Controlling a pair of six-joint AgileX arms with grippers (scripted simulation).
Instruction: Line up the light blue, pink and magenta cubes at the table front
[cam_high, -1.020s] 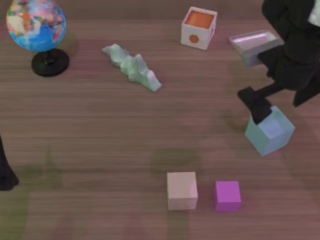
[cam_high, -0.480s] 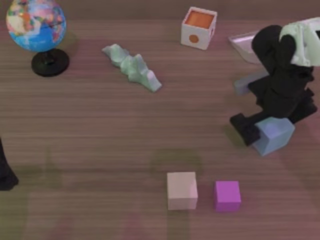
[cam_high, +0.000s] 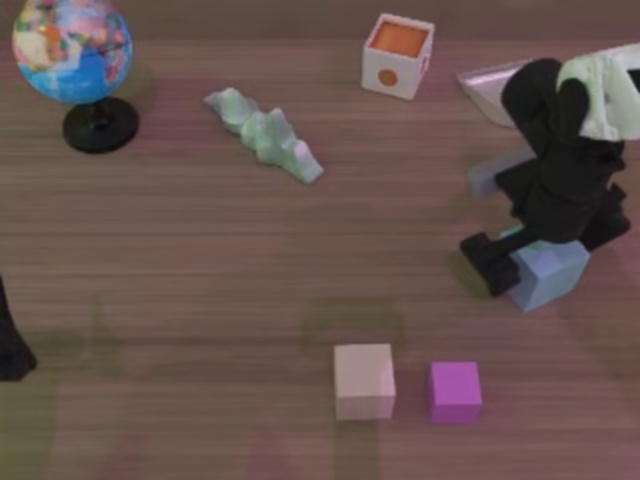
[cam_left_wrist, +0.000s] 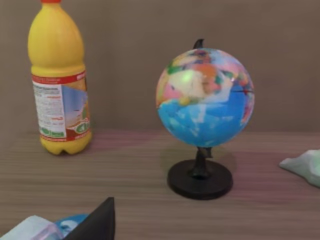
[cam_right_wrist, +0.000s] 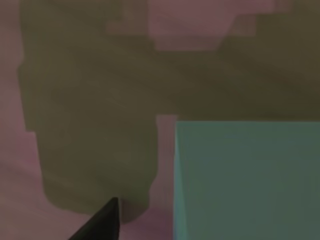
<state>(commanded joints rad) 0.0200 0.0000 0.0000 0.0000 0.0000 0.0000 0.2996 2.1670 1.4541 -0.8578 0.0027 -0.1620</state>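
- Left arm (cam_high: 12, 345) is sitting parked at the counter's left edge, well clear of the cubes; whether its end effector is wide or narrow cannot be told, since only one dark fingertip (cam_left_wrist: 97, 222) is entering the left wrist view.
- Globe (cam_high: 72, 50) is standing at the far left; the left wrist view alone is also showing a yellow bottle (cam_left_wrist: 59, 80) beside it, which the top view is not taking in.
- Pink cube (cam_high: 364, 380) and magenta cube (cam_high: 456, 391) are lying side by side, apart, near the counter (cam_high: 200, 260) front, judged to be forming the start of the line.
- White box (cam_high: 397, 55) with the orange inside is resting at the far edge and is no part of the task.
- Right end effector (cam_high: 515, 262) is straddling the light blue cube (cam_high: 550, 275) at the right, farther back than the other two; one finger is standing just off the cube's left side, the other is hidden under the arm, so closure cannot be told.
- Right wrist view is showing the light blue cube's face close up with one fingertip (cam_right_wrist: 102, 222) standing apart from it, a detail the top view is hiding.
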